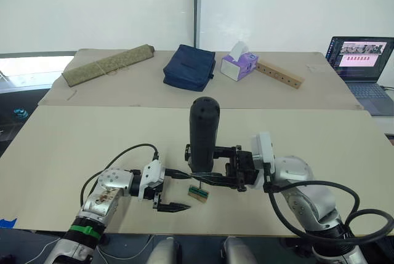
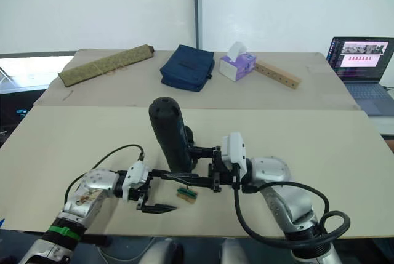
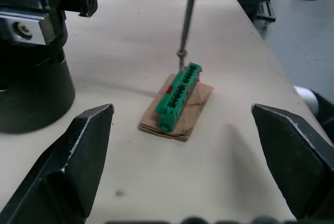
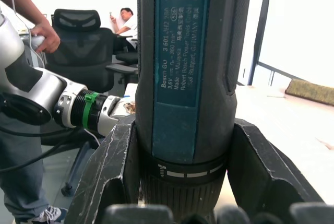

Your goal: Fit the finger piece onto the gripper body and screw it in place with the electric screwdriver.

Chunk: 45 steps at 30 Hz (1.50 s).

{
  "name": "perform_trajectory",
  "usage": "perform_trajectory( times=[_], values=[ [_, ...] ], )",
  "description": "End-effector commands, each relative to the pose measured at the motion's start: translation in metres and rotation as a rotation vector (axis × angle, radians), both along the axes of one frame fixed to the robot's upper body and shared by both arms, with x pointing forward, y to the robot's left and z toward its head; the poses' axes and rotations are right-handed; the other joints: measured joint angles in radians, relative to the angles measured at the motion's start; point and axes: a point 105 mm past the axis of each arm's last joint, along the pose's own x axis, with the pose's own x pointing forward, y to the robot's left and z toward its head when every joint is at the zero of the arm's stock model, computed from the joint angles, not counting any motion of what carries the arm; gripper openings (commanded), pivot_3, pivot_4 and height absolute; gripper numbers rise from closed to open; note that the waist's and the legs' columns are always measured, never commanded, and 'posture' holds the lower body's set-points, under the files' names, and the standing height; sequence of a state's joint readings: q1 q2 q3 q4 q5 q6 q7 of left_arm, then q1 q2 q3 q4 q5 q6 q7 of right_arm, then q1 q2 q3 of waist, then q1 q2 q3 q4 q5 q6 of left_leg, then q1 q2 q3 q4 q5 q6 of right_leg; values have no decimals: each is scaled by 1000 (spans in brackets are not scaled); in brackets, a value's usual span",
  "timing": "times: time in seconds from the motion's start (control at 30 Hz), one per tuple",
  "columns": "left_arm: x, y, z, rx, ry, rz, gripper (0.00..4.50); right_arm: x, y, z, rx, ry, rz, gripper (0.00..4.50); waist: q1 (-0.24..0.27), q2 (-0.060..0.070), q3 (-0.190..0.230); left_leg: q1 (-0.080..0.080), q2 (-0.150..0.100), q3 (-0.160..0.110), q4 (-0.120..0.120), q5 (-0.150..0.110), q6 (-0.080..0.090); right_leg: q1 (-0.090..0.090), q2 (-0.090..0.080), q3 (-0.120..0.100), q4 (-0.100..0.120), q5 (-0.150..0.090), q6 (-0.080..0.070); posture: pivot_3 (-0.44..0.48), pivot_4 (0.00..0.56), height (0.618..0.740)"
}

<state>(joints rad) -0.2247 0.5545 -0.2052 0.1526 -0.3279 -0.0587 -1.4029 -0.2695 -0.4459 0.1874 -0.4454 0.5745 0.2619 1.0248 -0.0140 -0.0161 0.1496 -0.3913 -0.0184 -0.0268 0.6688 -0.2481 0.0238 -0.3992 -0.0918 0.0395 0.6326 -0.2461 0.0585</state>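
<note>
Left end effector (image 1: 173,189) hangs spread and empty just above the table (image 1: 61,153), flanking the green-topped tan block (image 3: 177,101). Right end effector (image 2: 191,164) is clamped on the electric screwdriver (image 1: 203,135), held upright, its thin bit (image 3: 187,18) at the block's far end. Judgement: keep the driver vertical and press lightly. Finger piece and gripper body can be identified.

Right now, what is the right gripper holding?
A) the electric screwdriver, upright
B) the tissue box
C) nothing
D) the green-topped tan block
A: the right gripper has its fingers clamped on either side of the upright electric screwdriver, whose bit points down at the green-topped block.
</note>
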Motion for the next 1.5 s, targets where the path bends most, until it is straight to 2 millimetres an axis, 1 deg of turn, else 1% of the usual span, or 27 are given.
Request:
perform_trajectory(
  times=[0.03, 0.27, 0.43, 0.5, 0.57, 0.63, 0.73, 0.8, 0.87, 0.93, 1.0, 1.07, 1.17, 1.33, 1.4, 1.5],
  values=[
    [-2, 4, 19, -49, -41, -8, 4449, -11, 0, 28, 69, -82, 37, 1902, 0, -1, 1, 0, 0, 0, 0, 0, 0, 0, 0, 0, 0, 0, 0, 0, 150, 740],
    [0, 10, 44, -139, -58, 58, 4449, -13, -7, 39, 91, -82, 12, 1902, 2, -1, 1, -3, 0, 0, 0, 0, 0, -3, -1, 0, 0, 0, 0, 0, 150, 740],
    [5, 17, 71, -216, -58, 124, 4449, -16, -14, 57, 115, -101, -15, 1902, 1, -1, 3, -4, 0, 0, 0, 0, 0, -4, -1, 0, 0, 0, 0, 0, 150, 740],
    [9, 19, 78, -234, -62, 154, 4449, -16, -16, 65, 125, -110, -25, 1902, 1, -1, 3, -4, 0, 0, 0, 0, 0, -4, -1, 0, 0, 0, 0, 0, 150, 740],
    [11, 22, 79, -233, -58, 174, 4449, -17, -19, 71, 127, -115, -29, 1902, 0, -1, 3, -4, 0, 0, 0, 0, 0, -4, -1, 0, 0, 0, 0, 0, 150, 740],
    [16, 26, 79, -226, -52, 209, 4449, -18, -21, 75, 128, -115, -31, 1902, 1, -1, 3, -4, 0, 0, 0, 0, 0, -4, 0, 0, 0, 0, 0, 0, 150, 740],
    [32, 35, 75, -198, -67, 308, 4449, -18, -24, 80, 131, -113, -40, 1902, 1, -1, 5, -4, 0, 0, 0, 0, 0, -4, 0, 0, 0, 0, 0, 0, 150, 740],
    [39, 37, 66, -161, -74, 337, 4449, -17, -26, 82, 126, -114, -49, 1902, 2, -1, 5, -4, 0, 0, 0, 0, 0, -4, 0, 0, 0, 1, -1, 0, 150, 740],
    [48, 36, 53, -100, -93, 379, 4449, -16, -28, 83, 119, -115, -58, 1902, 2, -2, 5, -4, 0, 0, 0, 0, 0, -4, 0, 0, 0, 1, -1, 0, 150, 740],
    [51, 31, 35, -27, -92, 376, 4449, -15, -29, 83, 112, -116, -68, 1902, 3, -2, 5, -5, 0, 0, 0, 0, 0, -4, 0, 0, 0, 1, 0, 0, 150, 740],
    [54, 24, 26, -9, -74, 376, 4449, -15, -30, 83, 108, -117, -78, 1902, 3, -2, 6, -6, -1, 0, 0, 0, 0, -4, -1, 0, -1, 1, 0, 0, 150, 740],
    [57, 16, 24, -15, -69, 378, 4449, -14, -31, 83, 106, -117, -86, 1902, 3, -3, 6, -7, -1, 0, 0, 0, 0, -5, -1, 0, -1, 1, 0, 0, 150, 740],
    [56, -3, 21, -17, -82, 332, 4449, -14, -32, 83, 97, -116, -96, 1902, 4, -3, 6, -8, -1, 0, 1, 0, 0, -6, -1, 0, 0, 1, 1, 0, 150, 740],
    [60, -30, 26, -59, -97, 307, 4449, -13, -33, 83, 90, -119, -111, 1902, 4, -3, 6, -8, -1, 0, 1, 0, 0, -6, -1, 0, 0, 1, 1, 0, 150, 740],
    [62, -36, 25, -53, -101, 295, 4449, -13, -33, 84, 90, -120, -118, 1902, 2, -3, 6, -8, -1, 0, 1, 0, 0, -6, 0, 0, 0, 2, 1, 0, 150, 740],
    [66, -38, 22, -31, -96, 303, 4449, -13, -33, 84, 90, -120, -121, 1902, 2, -3, 6, -7, 0, 0, 1, 0, 0, -6, 0, 0, 0, 2, 1, 0, 150, 740]
  ],
)
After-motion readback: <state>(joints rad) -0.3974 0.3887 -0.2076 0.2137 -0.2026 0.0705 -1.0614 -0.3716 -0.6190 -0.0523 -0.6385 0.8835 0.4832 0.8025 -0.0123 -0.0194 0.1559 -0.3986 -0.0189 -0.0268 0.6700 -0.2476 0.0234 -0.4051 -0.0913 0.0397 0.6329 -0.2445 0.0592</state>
